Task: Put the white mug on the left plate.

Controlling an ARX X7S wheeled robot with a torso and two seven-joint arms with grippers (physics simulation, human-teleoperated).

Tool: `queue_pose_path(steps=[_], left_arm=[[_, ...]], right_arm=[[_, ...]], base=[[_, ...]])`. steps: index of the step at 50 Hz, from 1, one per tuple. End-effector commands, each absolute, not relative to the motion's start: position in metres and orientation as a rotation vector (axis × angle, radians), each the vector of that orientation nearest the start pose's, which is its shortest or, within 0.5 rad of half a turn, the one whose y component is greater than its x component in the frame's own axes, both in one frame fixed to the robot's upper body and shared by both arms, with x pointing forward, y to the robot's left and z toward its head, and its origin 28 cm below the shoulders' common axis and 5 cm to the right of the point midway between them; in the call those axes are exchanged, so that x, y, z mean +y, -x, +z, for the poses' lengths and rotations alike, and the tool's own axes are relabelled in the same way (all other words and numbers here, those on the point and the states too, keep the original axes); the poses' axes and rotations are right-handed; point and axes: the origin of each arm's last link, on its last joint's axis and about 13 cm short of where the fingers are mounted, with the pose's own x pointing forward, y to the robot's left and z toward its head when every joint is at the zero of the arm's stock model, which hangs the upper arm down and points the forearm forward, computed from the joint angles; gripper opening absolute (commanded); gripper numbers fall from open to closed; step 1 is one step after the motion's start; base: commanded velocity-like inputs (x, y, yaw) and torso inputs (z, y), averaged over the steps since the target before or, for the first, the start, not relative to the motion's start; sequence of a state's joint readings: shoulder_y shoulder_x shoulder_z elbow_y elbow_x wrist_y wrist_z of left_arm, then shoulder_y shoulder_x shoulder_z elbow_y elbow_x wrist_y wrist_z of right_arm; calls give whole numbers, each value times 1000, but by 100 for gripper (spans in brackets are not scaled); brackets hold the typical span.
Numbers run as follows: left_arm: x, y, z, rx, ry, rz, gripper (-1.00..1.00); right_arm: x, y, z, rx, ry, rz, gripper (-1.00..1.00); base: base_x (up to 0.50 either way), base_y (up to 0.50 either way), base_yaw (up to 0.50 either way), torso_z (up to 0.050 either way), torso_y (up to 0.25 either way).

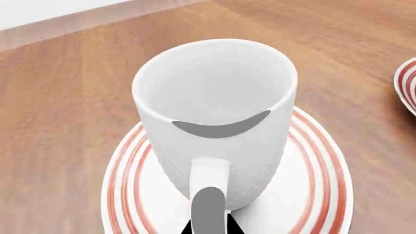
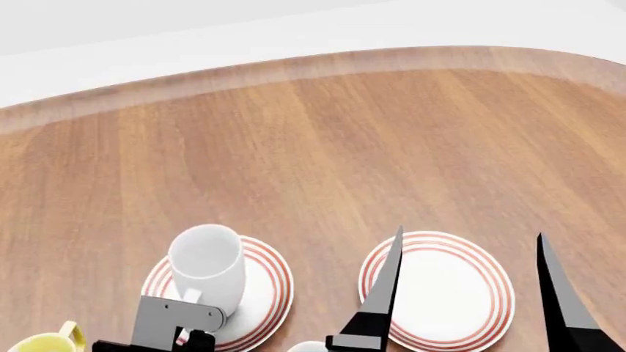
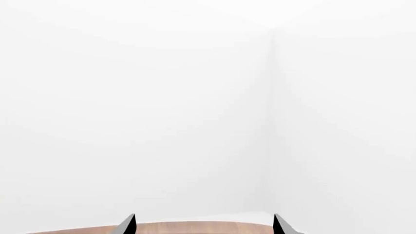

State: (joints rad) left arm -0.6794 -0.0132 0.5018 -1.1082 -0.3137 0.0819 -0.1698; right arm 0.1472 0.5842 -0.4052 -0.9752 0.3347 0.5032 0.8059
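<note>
The white mug (image 2: 207, 268) stands upright on the left plate (image 2: 269, 290), handle pinched by the left gripper (image 1: 209, 214); the twin plate (image 2: 440, 290) lies beside, under the right gripper's (image 2: 468, 286) wide-spread fingers.

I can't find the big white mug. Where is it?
In the head view, the mug stands upright on the left plate, near the table's front edge, with the left gripper at its handle.
</note>
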Motion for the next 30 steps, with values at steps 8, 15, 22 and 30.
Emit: queue_pose_path(steps=[8,15,22,30], left_arm=[[174,-319,-23,364,-118,-65,-100],[173,-317,-21,371,-116,-70,100],[174,-319,-21,367,-114,-69,100],[174,-317,-20,361,-113,-73,100]], right_arm=[[-90,-158,169,-423,103,-94,100],[-90,-158,169,-423,103,-95,100],[-89,-158,170,-423,104,-94,100],[-89,-158,170,-423,104,-93,100]], base=[[0,0,0,0,0],[0,0,0,0,1],[0,0,0,0,0],[0,0,0,0,0]])
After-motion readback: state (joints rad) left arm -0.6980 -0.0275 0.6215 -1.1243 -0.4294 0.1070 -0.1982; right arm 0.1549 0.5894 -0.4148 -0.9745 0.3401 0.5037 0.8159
